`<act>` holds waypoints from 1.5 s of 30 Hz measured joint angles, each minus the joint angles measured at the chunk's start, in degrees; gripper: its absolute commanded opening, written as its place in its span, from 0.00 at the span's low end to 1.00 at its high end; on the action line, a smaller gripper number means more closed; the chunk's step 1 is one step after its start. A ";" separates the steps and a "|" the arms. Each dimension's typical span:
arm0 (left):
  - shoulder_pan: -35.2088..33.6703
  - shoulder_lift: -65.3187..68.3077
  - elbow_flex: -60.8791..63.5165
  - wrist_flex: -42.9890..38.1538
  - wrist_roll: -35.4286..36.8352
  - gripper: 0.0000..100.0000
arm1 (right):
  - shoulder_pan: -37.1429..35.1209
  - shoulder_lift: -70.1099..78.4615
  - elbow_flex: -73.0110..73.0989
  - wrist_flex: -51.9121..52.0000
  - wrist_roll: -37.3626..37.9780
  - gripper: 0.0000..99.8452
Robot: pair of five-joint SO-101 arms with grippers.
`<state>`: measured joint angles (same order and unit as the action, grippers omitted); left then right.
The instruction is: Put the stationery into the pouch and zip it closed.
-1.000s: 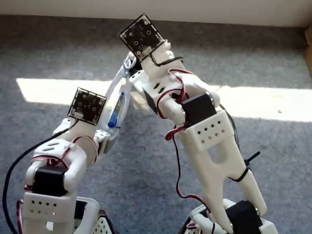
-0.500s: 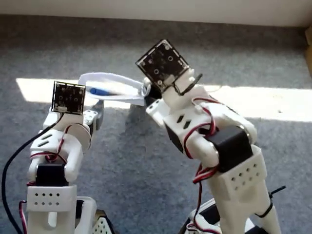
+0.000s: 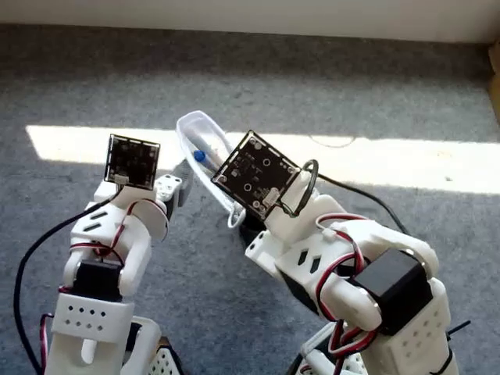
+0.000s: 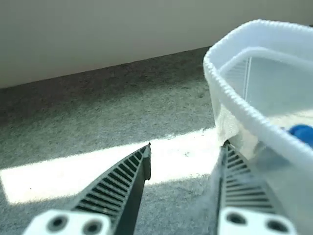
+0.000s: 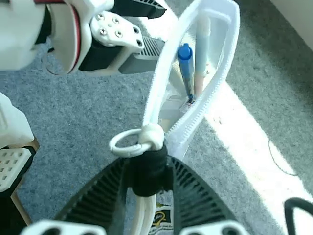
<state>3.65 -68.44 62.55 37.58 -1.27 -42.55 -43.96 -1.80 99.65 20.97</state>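
A clear pouch [image 3: 205, 144] with a white zipper hangs tilted between my two arms, its mouth open. Inside it are a blue-capped pen [image 5: 185, 64] and a pale pen [image 5: 202, 41]. My right gripper [image 5: 146, 166] is shut on the pouch's zipper end, where a black pull and a white ring [image 5: 124, 142] sit. My left gripper [image 4: 186, 147] stands open. The pouch's rim [image 4: 244, 110] lies against the outer side of one of its fingers [image 4: 234, 171], and only carpet shows between them. In the high view the left gripper [image 3: 180, 180] is next to the pouch's side.
Grey carpet [image 3: 391, 94] covers the floor, with a sunlit band [image 3: 422, 164] across it. A pale wall base [image 3: 312, 16] runs along the far edge. A thin wire [image 3: 332, 144] lies on the carpet beyond the right arm.
The right arm has drawn back toward the near side, swinging the pouch round. The left gripper, earlier at the pouch's other end, is now open beside it.
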 measured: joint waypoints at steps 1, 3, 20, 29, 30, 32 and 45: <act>0.88 0.00 0.00 0.00 0.00 0.22 | 0.00 0.00 0.00 0.18 0.00 0.00; 2.55 0.00 0.00 0.00 0.00 0.22 | 0.00 -0.44 0.26 0.35 0.00 0.00; 19.08 0.00 -2.99 0.00 0.00 0.22 | -0.09 -25.05 29.01 -10.20 2.02 0.00; 20.92 0.00 -3.87 1.32 0.00 0.25 | -0.09 -40.18 42.11 -17.67 2.64 0.00; 20.92 0.00 -4.48 2.37 0.00 0.26 | 0.00 -40.53 42.81 -17.67 3.08 0.00; 20.92 0.00 -6.24 5.19 0.00 0.27 | 0.79 -40.70 43.87 -18.46 3.43 0.00; 27.60 0.00 -8.44 9.93 -0.09 0.27 | 11.96 -40.79 44.40 -16.70 3.43 0.00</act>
<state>31.25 -68.44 54.11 47.52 -1.36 -30.59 -84.75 42.59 82.95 24.40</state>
